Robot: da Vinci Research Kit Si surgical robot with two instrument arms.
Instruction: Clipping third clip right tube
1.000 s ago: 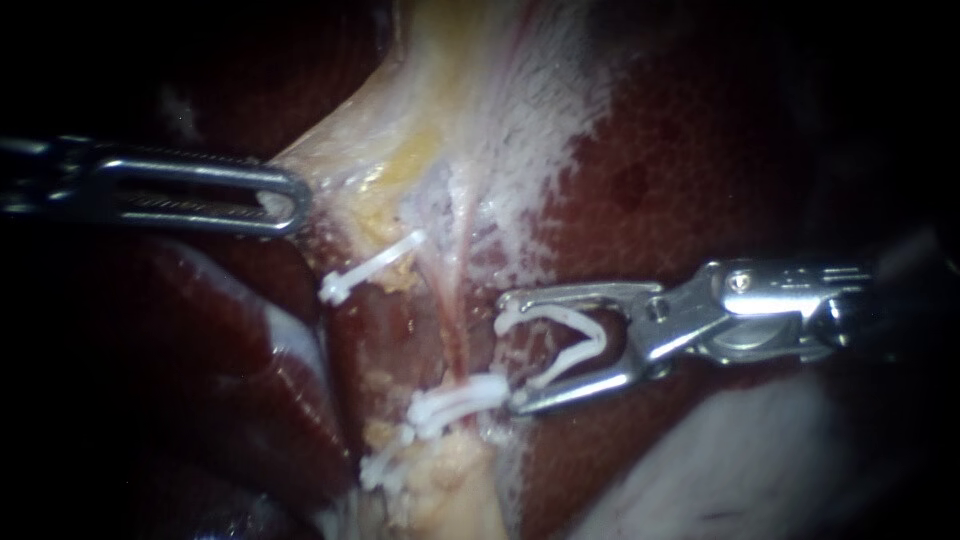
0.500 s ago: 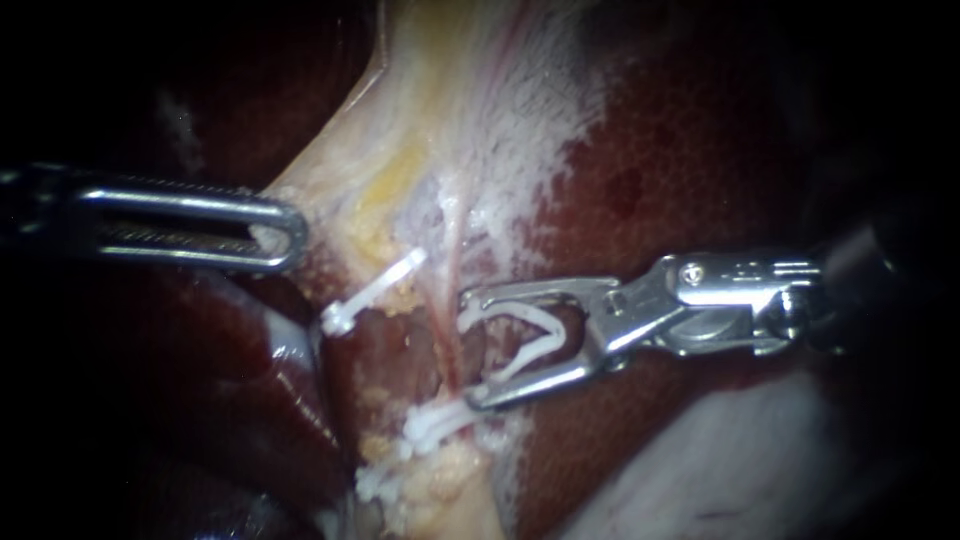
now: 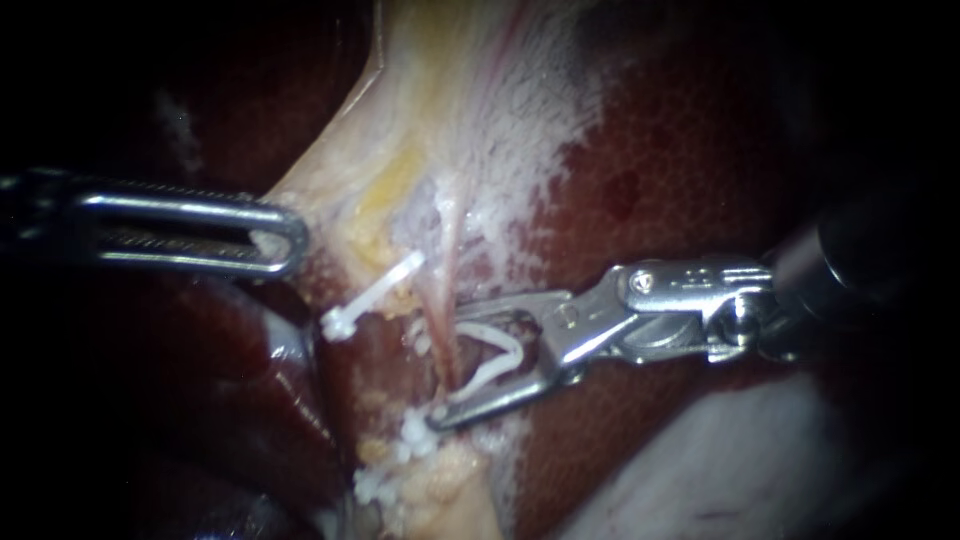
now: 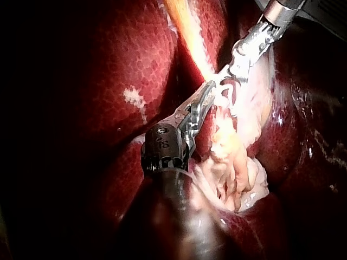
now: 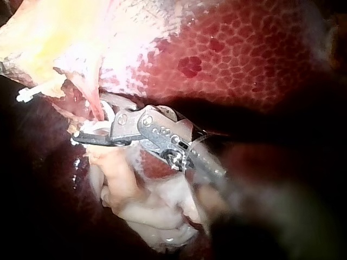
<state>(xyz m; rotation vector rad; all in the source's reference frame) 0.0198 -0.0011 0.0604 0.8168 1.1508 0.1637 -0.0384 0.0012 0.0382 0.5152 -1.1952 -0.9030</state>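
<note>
My right instrument (image 3: 448,362) comes in from the right, its jaws standing apart with an open white clip (image 3: 495,355) held between them. The clip's legs straddle the thin pink right tube (image 3: 450,275), just above a closed white clip (image 3: 415,435) on the same tube. Another clip (image 3: 385,485) lies lower, and a further one (image 3: 370,292) crosses the tube to the left. My left instrument (image 3: 272,237) is shut on pale tissue (image 3: 330,180) and holds it leftward. In the right wrist view the jaws (image 5: 89,132) reach around the tube.
Dark red liver (image 3: 680,170) fills the right side and lower left. Pale yellowish gallbladder tissue (image 3: 440,90) runs up from the tubes. In the left wrist view my right instrument (image 4: 230,76) sits just beyond my left instrument's jaws (image 4: 209,95).
My right instrument has moved left with its open clip, from beside the right tube to around it. My left instrument has kept its hold and place.
</note>
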